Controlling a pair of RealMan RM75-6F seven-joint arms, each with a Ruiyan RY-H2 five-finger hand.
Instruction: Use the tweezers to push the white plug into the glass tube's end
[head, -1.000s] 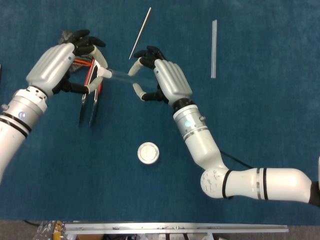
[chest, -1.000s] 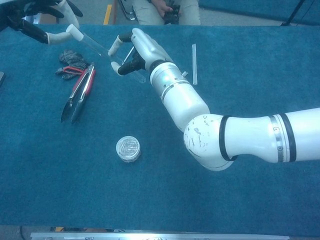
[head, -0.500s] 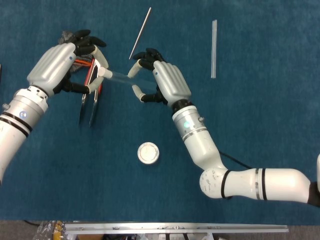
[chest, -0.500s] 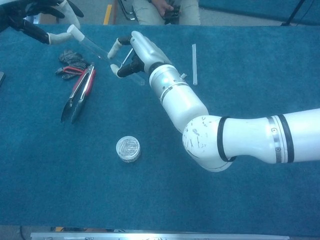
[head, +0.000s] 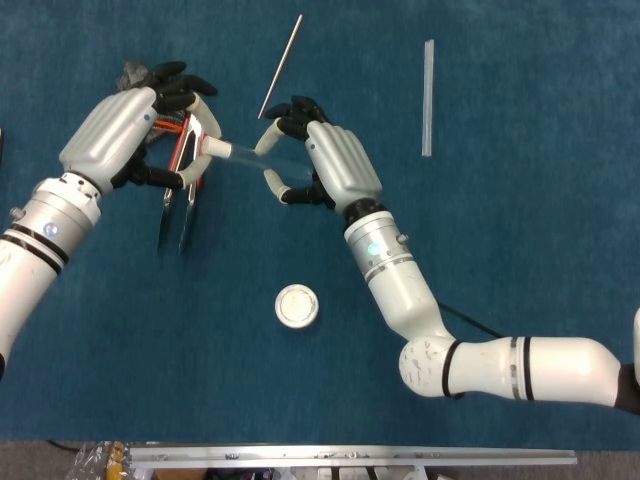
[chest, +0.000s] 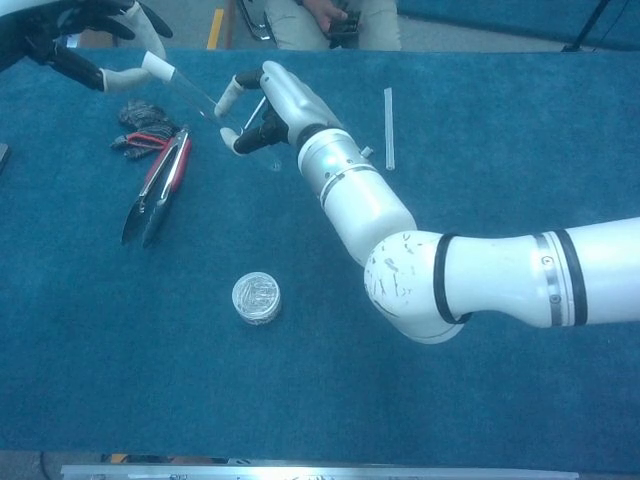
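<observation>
A clear glass tube (head: 240, 153) (chest: 197, 96) hangs above the table between both hands. My left hand (head: 125, 125) (chest: 70, 25) pinches its left end, where a white piece (head: 208, 146) (chest: 158, 68) sits; I cannot tell plug from fingertip there. My right hand (head: 335, 165) (chest: 285, 100) holds the tube's right end between thumb and finger. The tweezers (head: 180, 195) (chest: 155, 185), steel with red handles, lie on the blue cloth below the left hand. Neither hand touches them.
A second glass tube (head: 428, 97) (chest: 388, 127) lies at the back right. A thin metal rod (head: 281, 65) lies behind the right hand. A small round white container (head: 297, 305) (chest: 256, 297) stands near the front. A dark crumpled item (chest: 142, 118) lies by the tweezers' handles.
My left hand has crept slightly right toward the right hand, its fingers closer over the tube's left end. The right hand has not moved. The tweezers have not moved.
</observation>
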